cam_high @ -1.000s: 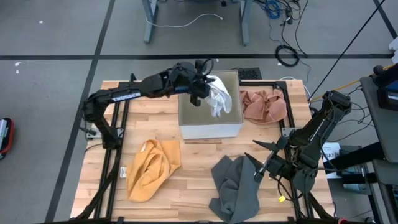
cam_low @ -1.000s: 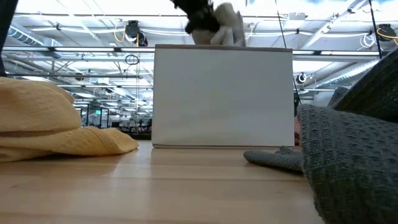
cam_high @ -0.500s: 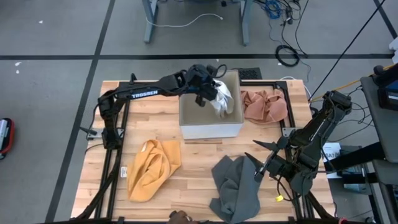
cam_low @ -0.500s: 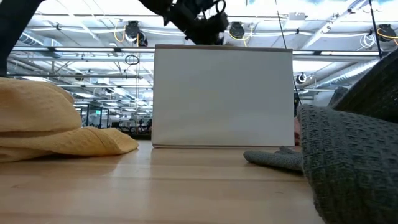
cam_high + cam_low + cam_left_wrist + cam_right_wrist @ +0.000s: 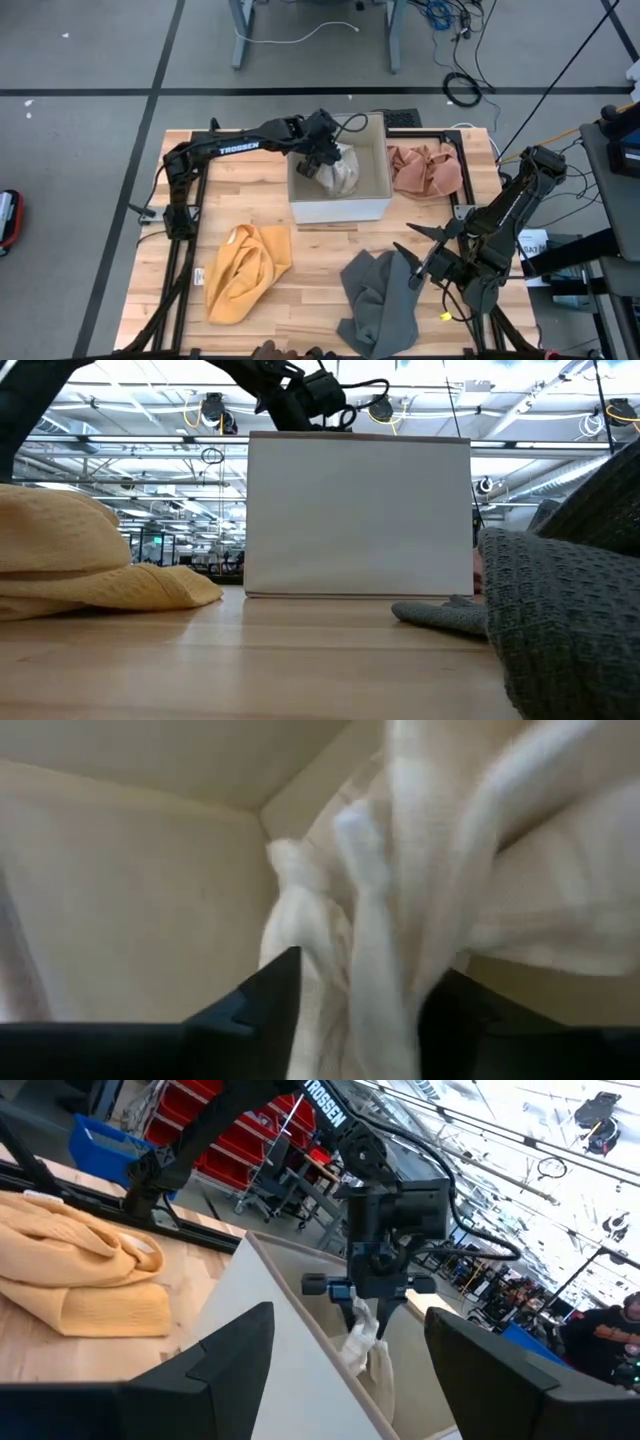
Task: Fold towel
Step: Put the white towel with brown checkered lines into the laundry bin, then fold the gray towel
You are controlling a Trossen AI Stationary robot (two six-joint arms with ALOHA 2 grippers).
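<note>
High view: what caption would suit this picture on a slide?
Left end effector lowers a white towel into the white box; yellow, grey and pink towels lie around.

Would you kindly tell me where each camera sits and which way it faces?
High view: overhead, straight down on the wooden table; both arms show, left gripper in the white box.
Low view: table height, level toward the box; left arm above.
Left wrist view: inside the box, facing the white towel; own fingertips.
Right wrist view: facing the box; own fingers apart.
Shared: right wrist and high views both show the yellow towel.
</note>
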